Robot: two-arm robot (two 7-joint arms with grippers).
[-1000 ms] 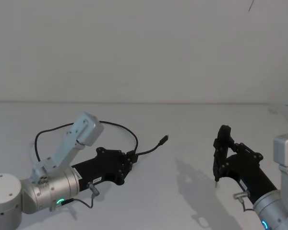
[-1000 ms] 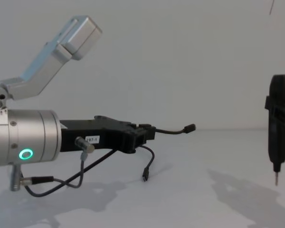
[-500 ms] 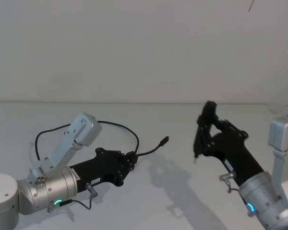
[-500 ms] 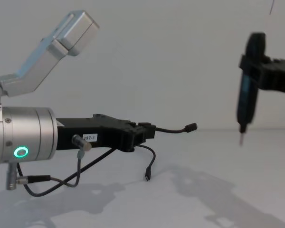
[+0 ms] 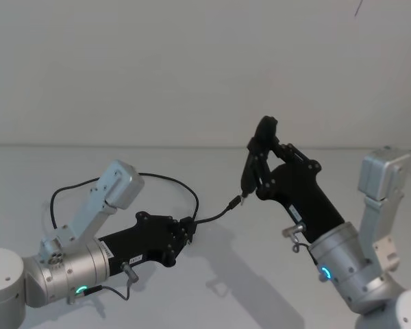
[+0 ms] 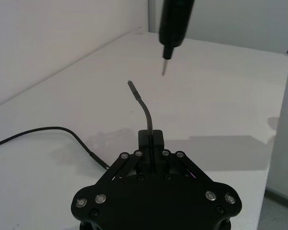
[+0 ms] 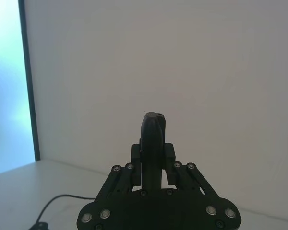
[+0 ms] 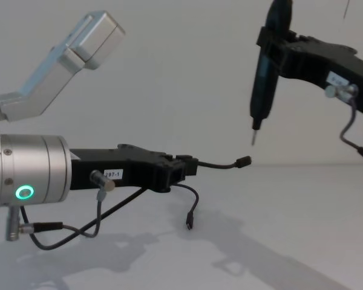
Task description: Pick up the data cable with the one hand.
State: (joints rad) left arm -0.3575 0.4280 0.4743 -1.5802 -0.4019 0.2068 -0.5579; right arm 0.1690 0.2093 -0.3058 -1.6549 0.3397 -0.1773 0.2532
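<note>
The data cable point(image 5: 212, 213) is a thin black cord looping over the white table behind my left arm. My left gripper point(image 5: 186, 227) is shut on it near one end. That short end juts forward from the fingers to a small plug point(image 8: 243, 161), and another plug end point(image 8: 187, 222) dangles below. In the left wrist view the cable point(image 6: 145, 110) rises from the closed left gripper point(image 6: 151, 137). My right gripper point(image 5: 260, 156) is shut on a black pen-shaped tool point(image 8: 265, 78). The tool's metal tip point(image 8: 253, 141) hangs just above the cable's free plug.
The robot's own dark wire with silver plugs point(image 8: 66, 226) hangs under the left wrist. A similar wire point(image 8: 349, 130) droops from the right wrist. The white table point(image 5: 212, 288) runs back to a plain wall. A dark upright edge point(image 7: 29, 81) stands at the room's side.
The right arm has swung left and upward with the pen tool, bringing its tip from the table's right side to just over the cable's free plug. The left gripper has stayed still, holding the cable.
</note>
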